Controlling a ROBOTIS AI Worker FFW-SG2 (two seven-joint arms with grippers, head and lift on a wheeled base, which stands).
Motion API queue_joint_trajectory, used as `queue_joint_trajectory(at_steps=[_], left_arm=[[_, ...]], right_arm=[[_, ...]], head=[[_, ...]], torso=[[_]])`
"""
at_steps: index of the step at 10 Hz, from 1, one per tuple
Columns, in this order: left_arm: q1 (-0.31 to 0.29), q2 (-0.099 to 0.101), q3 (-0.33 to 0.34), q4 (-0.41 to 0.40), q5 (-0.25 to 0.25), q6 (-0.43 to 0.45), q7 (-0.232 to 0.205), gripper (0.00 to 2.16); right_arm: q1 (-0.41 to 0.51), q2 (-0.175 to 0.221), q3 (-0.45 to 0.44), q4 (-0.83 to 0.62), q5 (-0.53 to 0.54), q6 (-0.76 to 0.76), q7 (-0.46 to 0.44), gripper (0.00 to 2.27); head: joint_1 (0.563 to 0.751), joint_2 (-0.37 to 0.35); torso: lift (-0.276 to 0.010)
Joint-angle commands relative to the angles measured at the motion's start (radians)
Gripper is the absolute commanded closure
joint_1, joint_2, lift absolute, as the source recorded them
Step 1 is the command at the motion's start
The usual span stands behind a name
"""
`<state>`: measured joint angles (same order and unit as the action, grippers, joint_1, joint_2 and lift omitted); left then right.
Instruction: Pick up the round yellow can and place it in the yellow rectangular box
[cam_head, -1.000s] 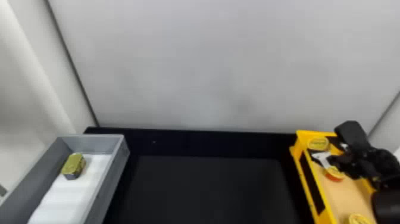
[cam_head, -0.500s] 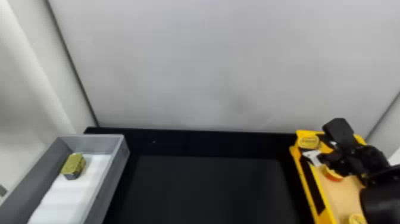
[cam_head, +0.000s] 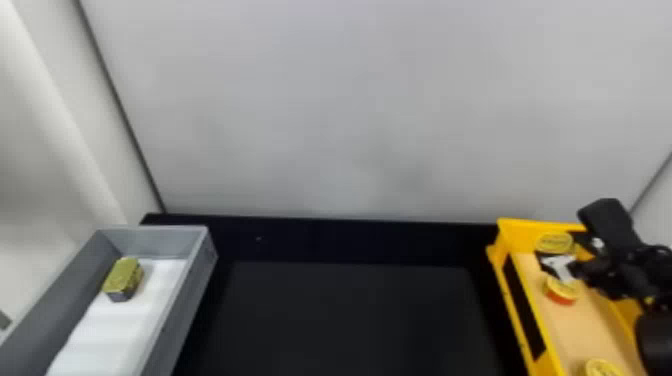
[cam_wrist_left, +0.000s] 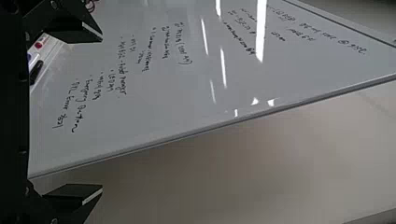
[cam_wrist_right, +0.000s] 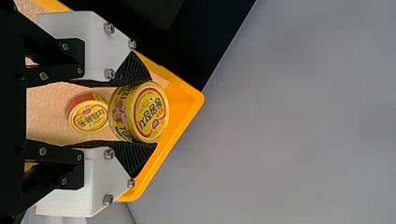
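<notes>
My right gripper (cam_head: 564, 251) is over the far end of the yellow rectangular box (cam_head: 527, 305), shut on a round yellow can (cam_head: 554, 242). In the right wrist view the ridged pads of the right gripper (cam_wrist_right: 152, 114) touch both sides of that can (cam_wrist_right: 150, 112), whose lid faces the camera. A smaller round can (cam_wrist_right: 88, 113) with a red side lies beyond, on the box floor. My left gripper (cam_wrist_left: 100, 113) is open with nothing between its fingers, facing a whiteboard.
At the left stands a grey bin (cam_head: 197, 280) with a white lining and a gold rectangular can (cam_head: 122, 280). Another yellow lid (cam_head: 601, 369) is near the yellow box's front. A pale wall (cam_head: 350, 110) rises behind the black table (cam_head: 345, 315).
Together, the right gripper and its can shifted left, then back to the right, ending a little further right than at first. The smaller can and the grey bin have stayed put.
</notes>
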<state>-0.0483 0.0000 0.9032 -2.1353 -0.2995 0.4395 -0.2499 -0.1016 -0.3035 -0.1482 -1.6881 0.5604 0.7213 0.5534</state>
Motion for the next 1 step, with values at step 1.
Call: queue_joint_trajectory(at_steps=[1], left_arm=[[0.002,-0.003,-0.001,0.000,-0.001,0.002,-0.002,0.14]], right_arm=[[0.010,0.000,-0.034,-0.018,0.021,0.011,0.004,0.73]], head=[[0.629,0.012]], torso=[[-0.055]])
